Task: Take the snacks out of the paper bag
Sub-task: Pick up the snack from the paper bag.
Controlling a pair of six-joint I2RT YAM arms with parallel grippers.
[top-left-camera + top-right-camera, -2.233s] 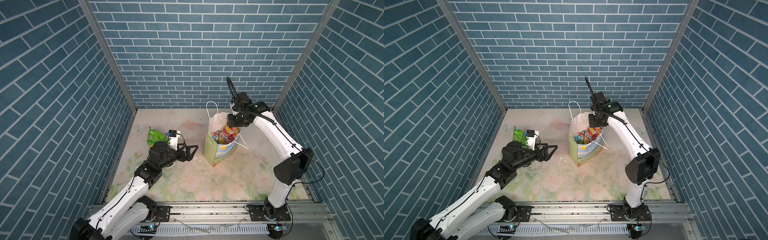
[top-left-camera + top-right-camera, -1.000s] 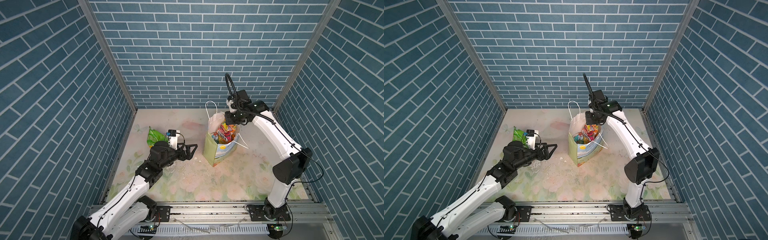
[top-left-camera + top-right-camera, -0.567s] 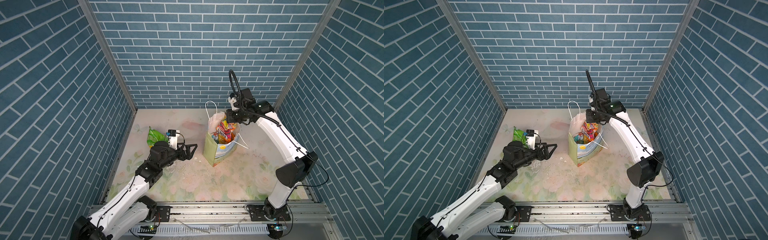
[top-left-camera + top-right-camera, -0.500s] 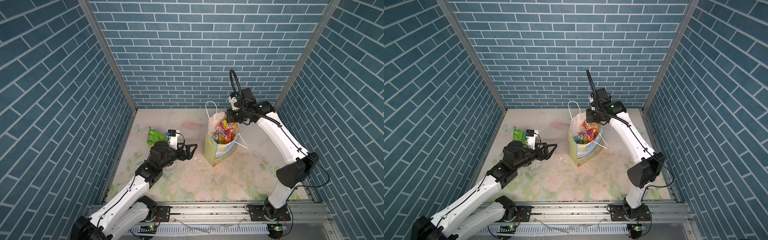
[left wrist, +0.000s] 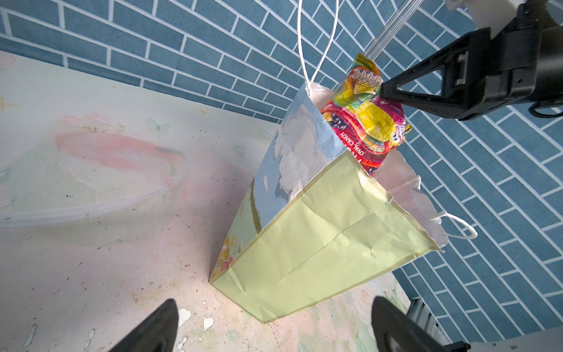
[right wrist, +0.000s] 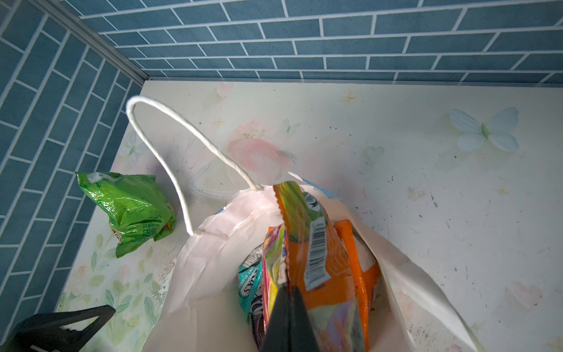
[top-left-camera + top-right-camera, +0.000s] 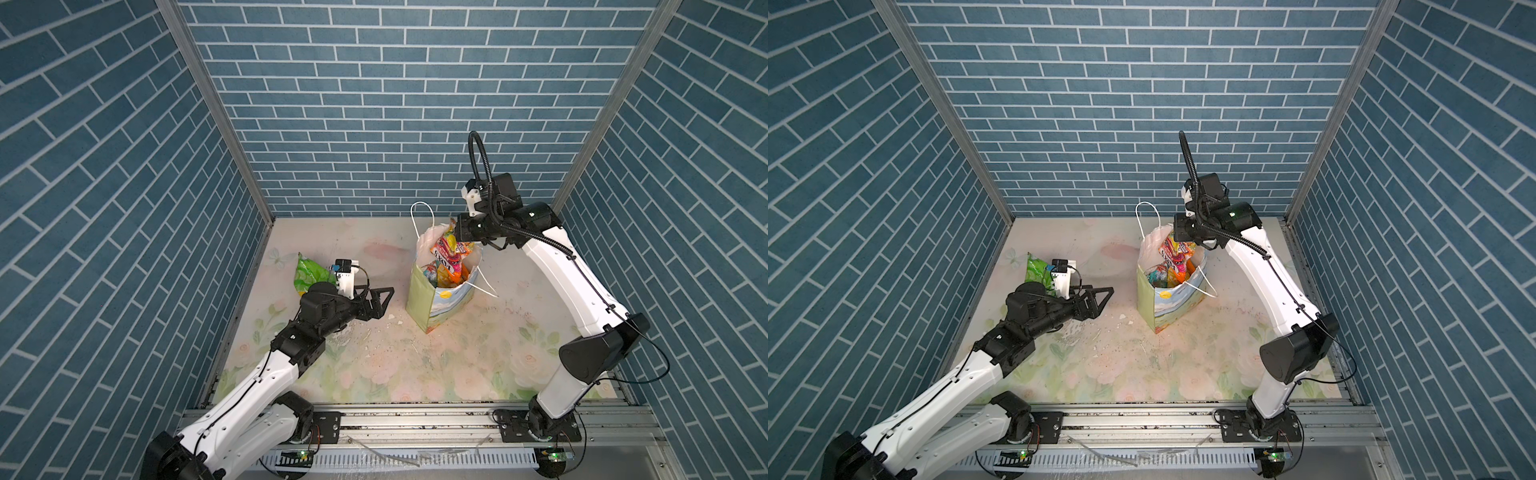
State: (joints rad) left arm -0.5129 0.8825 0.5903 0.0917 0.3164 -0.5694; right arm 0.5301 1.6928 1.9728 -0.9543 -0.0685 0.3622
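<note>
1. Paper bag (image 7: 419, 299) (image 5: 320, 243): stands upright at mid-table, pale-green side toward the left arm. It is in the same spot as in the earlier pictures. One cord handle (image 7: 419, 220) stands up above the rim.
2. Right hand (image 5: 382, 90) (image 7: 457, 239): pinched together on the upper part of a candy packet. It is higher than two seconds ago, when it sat down at the bag's mouth.
3. Candy packet (image 5: 365, 122) (image 7: 446, 249): pink, yellow and orange, marked "OVAL CANDY". Its upper half now stands above the rim and the lower part is still inside; earlier it sat deeper in the bag.
4. Teal packet (image 6: 249, 280) and orange packet (image 6: 350, 243): inside the bag, on either side of the held one.
5. Green chip bag (image 7: 307, 274) (image 6: 134, 210): lies on the table by the left wall, beyond the left arm and well apart from the paper bag. It has not moved.
6. Left hand (image 7: 384, 303) (image 7: 1102, 303): fingers spread wide with nothing between them, low over the table and aimed at the bag's green side, near it but apart. Its pose is unchanged.
7. Table (image 7: 374, 365): floral print, with white flecks (image 5: 195, 318) between the left hand and the bag.
</note>
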